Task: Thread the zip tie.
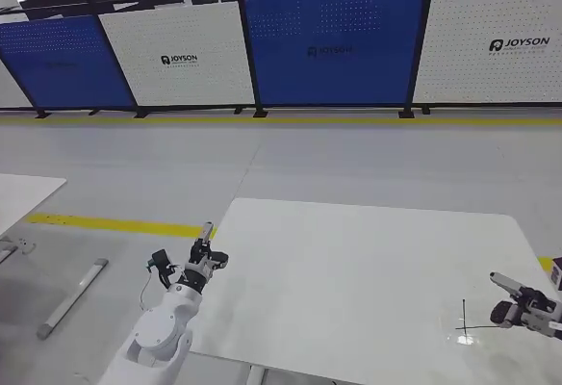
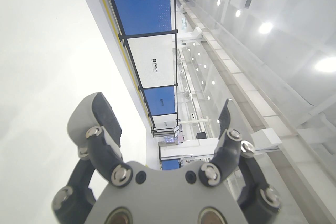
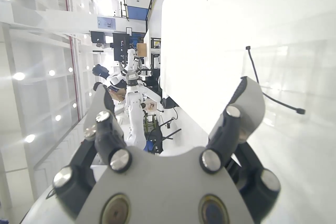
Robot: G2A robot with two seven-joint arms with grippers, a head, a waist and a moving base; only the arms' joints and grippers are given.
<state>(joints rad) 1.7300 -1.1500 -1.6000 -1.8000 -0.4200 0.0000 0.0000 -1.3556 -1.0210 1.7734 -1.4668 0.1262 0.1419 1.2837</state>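
Zip tie (image 3: pixel 253 66): lies loose on the desk (image 1: pixel 358 269), near its right edge; tail not yet through the head
Right end effector (image 3: pixel 173 86): jaws wide, empty; just beside the zip tie, probably so it can pinch the strap first
Left end effector (image 2: pixel 164 109): wide, empty; at the desk's left edge, well apart, likely parked until a second grip is needed
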